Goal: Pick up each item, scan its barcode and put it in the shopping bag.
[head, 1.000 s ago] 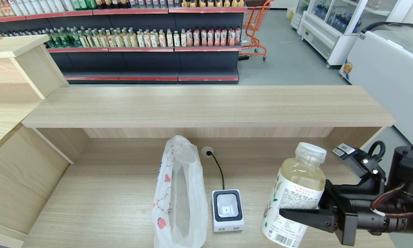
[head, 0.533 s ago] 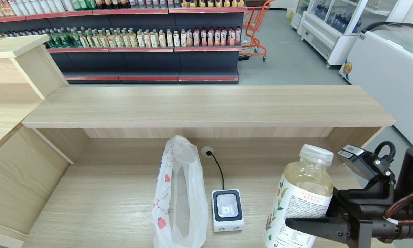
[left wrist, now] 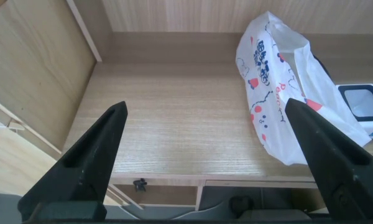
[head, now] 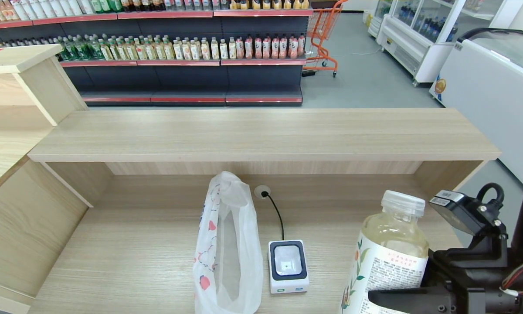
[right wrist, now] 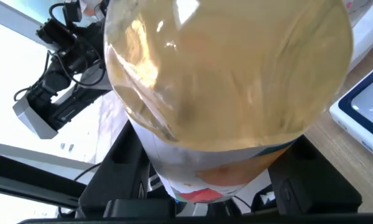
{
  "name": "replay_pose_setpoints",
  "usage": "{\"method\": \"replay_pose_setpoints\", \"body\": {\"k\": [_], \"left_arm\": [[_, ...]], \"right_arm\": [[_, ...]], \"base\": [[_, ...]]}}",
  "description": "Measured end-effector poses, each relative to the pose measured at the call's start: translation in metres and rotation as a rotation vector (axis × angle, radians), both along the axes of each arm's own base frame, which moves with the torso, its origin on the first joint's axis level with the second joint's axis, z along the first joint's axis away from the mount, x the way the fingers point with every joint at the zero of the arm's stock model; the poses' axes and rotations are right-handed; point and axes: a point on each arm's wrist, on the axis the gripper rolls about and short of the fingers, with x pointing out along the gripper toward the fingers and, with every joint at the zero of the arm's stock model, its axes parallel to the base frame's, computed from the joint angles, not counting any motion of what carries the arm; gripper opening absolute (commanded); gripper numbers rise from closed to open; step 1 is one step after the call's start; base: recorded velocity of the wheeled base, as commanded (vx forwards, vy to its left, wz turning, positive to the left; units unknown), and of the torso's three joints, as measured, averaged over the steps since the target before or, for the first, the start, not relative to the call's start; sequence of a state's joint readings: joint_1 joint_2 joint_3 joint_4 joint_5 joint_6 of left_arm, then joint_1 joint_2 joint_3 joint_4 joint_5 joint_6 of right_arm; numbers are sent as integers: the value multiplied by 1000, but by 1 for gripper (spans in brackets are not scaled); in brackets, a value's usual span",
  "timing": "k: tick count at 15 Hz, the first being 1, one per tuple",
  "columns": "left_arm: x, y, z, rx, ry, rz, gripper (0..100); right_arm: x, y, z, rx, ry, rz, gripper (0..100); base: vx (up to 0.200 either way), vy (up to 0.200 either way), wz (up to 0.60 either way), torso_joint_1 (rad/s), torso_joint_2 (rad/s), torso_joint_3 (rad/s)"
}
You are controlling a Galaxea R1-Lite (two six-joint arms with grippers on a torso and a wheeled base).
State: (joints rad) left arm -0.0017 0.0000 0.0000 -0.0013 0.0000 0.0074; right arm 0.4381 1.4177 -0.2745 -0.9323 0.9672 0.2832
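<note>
Supermarket shelving (head: 187,52) stocked with rows of drink bottles fills the background, with white chest freezers (head: 492,83) on the right and an orange shopping cart (head: 324,35) in the aisle between them. Nearer stands a pale wooden checkout bench (head: 126,257), its low work surface sitting beneath a raised ledge (head: 261,133). On that low surface a white plastic shopping bag (head: 229,248) with red and blue print stands upright with its mouth open, roughly at the middle. The left tool (left wrist: 205,109) hangs over the bench's left part, its fingers spread wide with nothing between them and the bag off to one side. At the near right, the right tool (head: 388,292) is clamped on the labelled lower body of a clear drink bottle (head: 390,253). It holds the bottle upright, white cap on top, pale yellowish liquid inside, apart from the bag. Just beside the bag, between it and the bottle, a small white barcode scanner (head: 287,266) with a dark-framed window lies flat on the bench. A thin black cable (head: 276,213) runs from the scanner back to a round grommet in the surface.
</note>
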Motion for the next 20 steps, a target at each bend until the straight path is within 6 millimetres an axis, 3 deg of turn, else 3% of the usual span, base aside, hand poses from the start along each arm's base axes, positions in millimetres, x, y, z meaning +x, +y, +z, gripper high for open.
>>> {"method": "replay_pose_setpoints", "body": {"k": [14,16,18,20], "left_arm": [[0,0,0,0,0,0,100],[0,0,0,0,0,0,100],[0,0,0,0,0,0,100],[0,0,0,0,0,0,100]], "right_arm": [[-6,-4,4,-3,-35,-16,0],[-3,-8,3,-42,-177,-62,0],[6,-19,-4,-182,-455,-165,0],[18,-34,-12,-303,-583,-272,0]], "base": [[0,0,0,0,0,0],[0,0,0,0,0,0],[0,0,0,0,0,0],[0,0,0,0,0,0]]}}
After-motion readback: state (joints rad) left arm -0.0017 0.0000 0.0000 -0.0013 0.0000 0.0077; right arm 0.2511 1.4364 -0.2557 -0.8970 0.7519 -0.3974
